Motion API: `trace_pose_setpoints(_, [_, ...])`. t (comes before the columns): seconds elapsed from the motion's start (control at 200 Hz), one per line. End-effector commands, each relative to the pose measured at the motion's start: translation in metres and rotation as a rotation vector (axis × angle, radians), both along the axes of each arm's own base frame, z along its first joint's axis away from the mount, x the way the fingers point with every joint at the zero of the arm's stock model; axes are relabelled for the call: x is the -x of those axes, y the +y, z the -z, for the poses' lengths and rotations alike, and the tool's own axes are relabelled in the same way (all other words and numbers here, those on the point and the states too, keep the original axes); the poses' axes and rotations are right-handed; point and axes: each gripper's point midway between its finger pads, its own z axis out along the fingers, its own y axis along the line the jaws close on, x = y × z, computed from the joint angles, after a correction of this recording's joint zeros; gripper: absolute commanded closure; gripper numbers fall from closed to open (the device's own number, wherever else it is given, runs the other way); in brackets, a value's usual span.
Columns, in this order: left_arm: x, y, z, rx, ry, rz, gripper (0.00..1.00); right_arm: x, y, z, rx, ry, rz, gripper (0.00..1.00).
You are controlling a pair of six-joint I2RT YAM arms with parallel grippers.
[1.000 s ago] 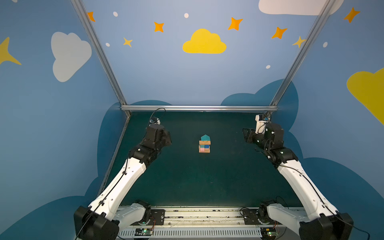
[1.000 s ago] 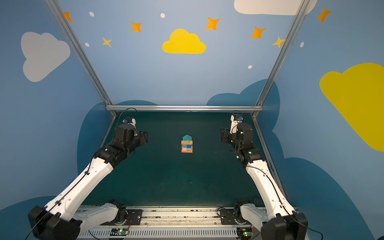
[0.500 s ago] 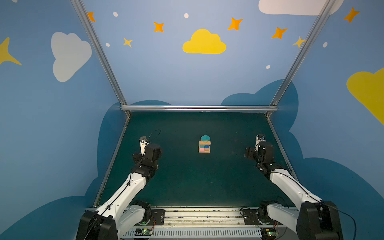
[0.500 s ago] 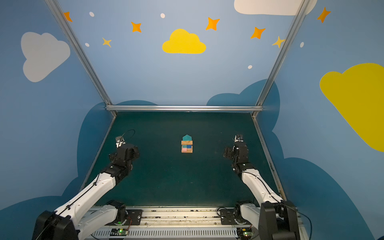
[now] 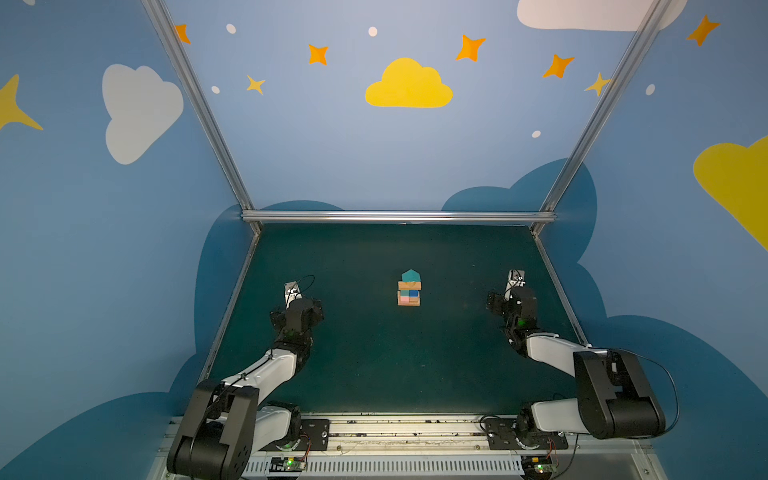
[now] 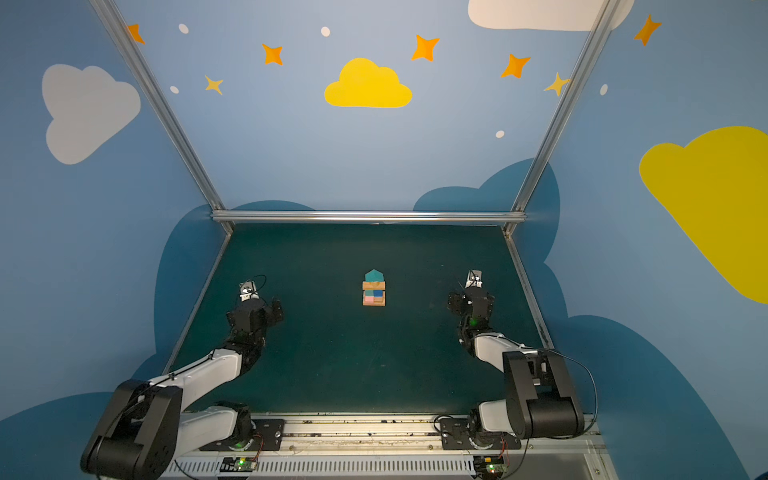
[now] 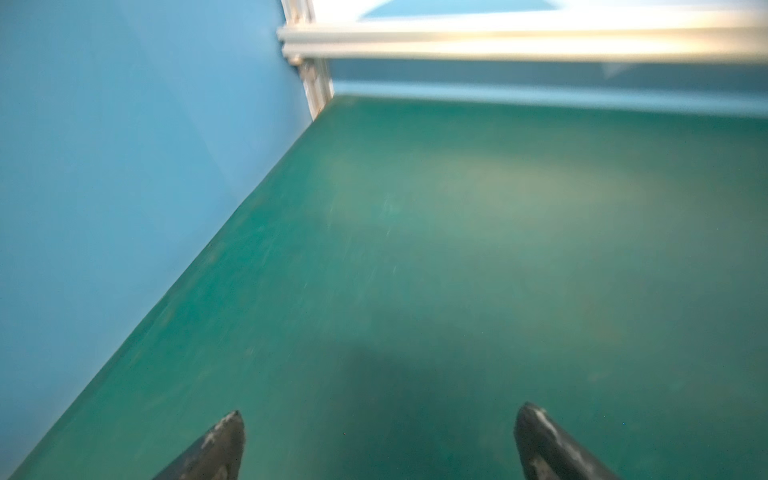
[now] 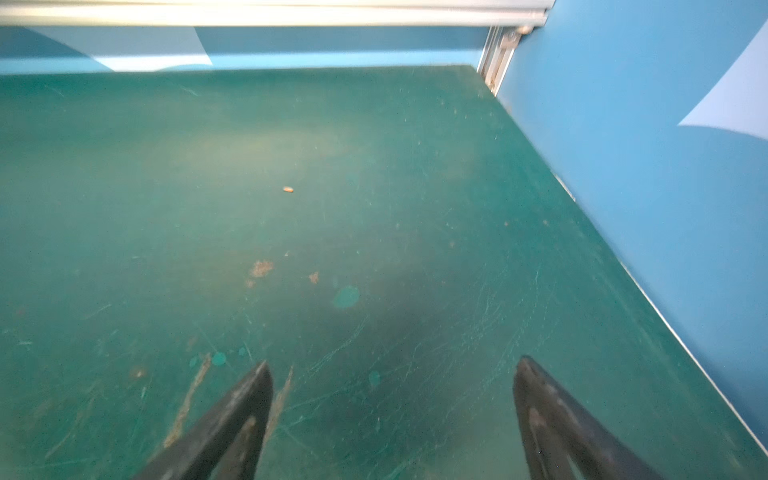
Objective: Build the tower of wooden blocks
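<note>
The wood block tower point(image 5: 409, 289) point(image 6: 373, 289) stands at the middle of the green mat: a tan bar at the bottom, pink, blue and teal pieces above it, another tan bar, and a teal house-shaped piece on top. My left gripper point(image 5: 302, 306) point(image 6: 272, 308) hangs low over the mat, well left of the tower. In the left wrist view the left gripper point(image 7: 382, 409) is open, with only mat between its fingertips. My right gripper point(image 5: 496, 303) point(image 6: 457, 300) sits well right of the tower. The right gripper point(image 8: 393, 360) is also open and empty. Neither wrist view shows the tower.
The green mat point(image 5: 374, 365) is walled by blue panels on the left, right and back, with an aluminium rail point(image 5: 399, 216) along the back edge. Scratches and a tiny tan speck point(image 8: 288, 189) mark the mat by the right arm.
Both arms have drawn back from beside the tower toward the front and dropped low over the mat. Both grippers have opened wider. The tower has not moved.
</note>
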Motion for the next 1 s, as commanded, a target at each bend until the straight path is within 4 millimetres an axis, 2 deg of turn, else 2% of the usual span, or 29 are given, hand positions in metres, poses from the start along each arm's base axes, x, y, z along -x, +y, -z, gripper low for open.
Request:
trace_pose_setpoints(0.0, [-0.017,-0.008,-0.011,0.056,-0.075,0.075,0.0,-0.002,0.005,-0.011,0.003,-0.099,-0.04,0.11])
trace_pose_setpoints(0.155, [-0.033,-0.013,-0.009,0.065,-0.09,0.137,0.0,-0.01,0.008,0.0,0.002,-0.095,-0.064,0.11])
trace_pose_setpoints(0.255, [-0.038,-0.013,0.007,0.065,-0.109,0.152,0.0,-0.013,0.006,0.009,-0.012,-0.084,-0.063,0.11])
trace_pose_setpoints(0.325, [-0.046,-0.021,0.019,0.061,-0.08,0.201,0.0,-0.013,0.007,0.01,-0.015,-0.079,-0.068,0.11])
trace_pose_setpoints(0.451, [-0.052,-0.003,0.023,0.117,-0.028,0.121,0.0,-0.014,0.004,0.011,-0.032,-0.063,-0.064,0.11])
trace_pose_setpoints(0.991, [-0.052,-0.002,0.024,0.143,-0.024,0.129,0.0,-0.015,0.002,0.011,-0.052,-0.059,-0.066,0.11])
